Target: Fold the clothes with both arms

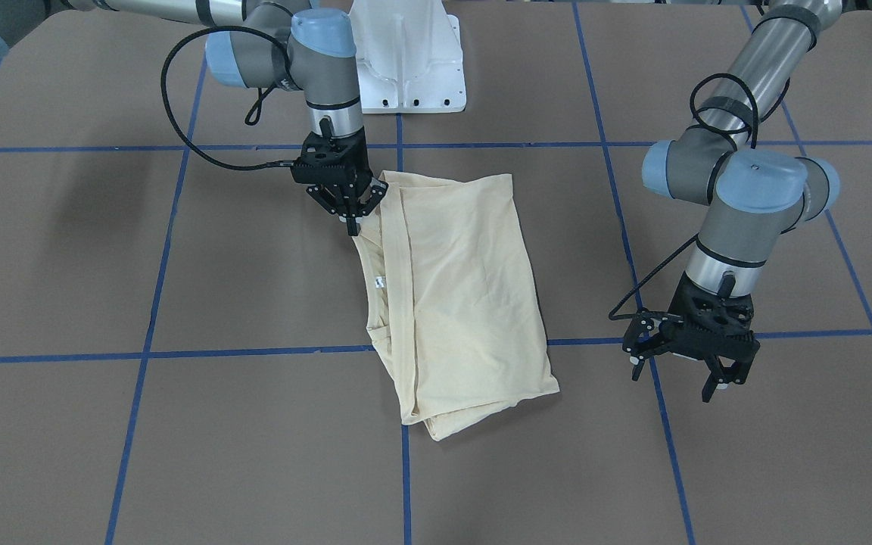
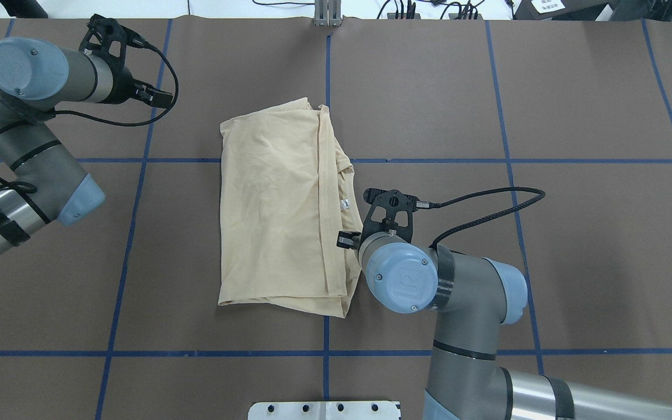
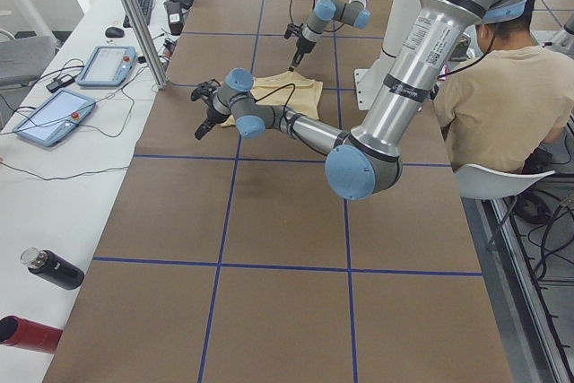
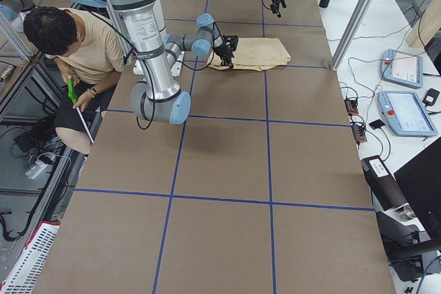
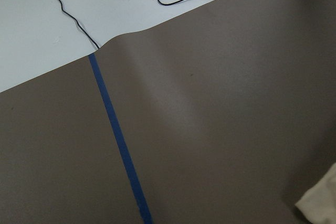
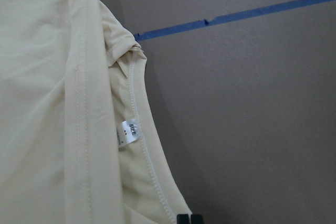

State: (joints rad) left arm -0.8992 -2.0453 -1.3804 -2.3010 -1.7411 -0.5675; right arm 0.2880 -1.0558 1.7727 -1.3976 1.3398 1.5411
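The cream-yellow T-shirt [image 1: 466,288] lies folded into a long rectangle at the table's middle [image 2: 277,216]. Its navy print is hidden. Its white neck label [image 6: 127,132] faces up beside the neck edge. My right gripper [image 1: 351,221] points down at that neck edge. Its fingertips [image 6: 184,219] are together, with the neck seam running into them, so it looks shut on the cloth. My left gripper [image 1: 678,378] is open and empty, hovering over bare table off to the shirt's side. The left wrist view catches only a corner of the shirt [image 5: 320,203].
The white pedestal base [image 1: 406,60] stands at the robot's side of the table. Blue tape lines [image 2: 327,160] grid the brown tabletop. A seated person [image 3: 502,96] is beside the table. Teach pendants [image 3: 108,65] and bottles [image 3: 54,268] lie along the operators' side.
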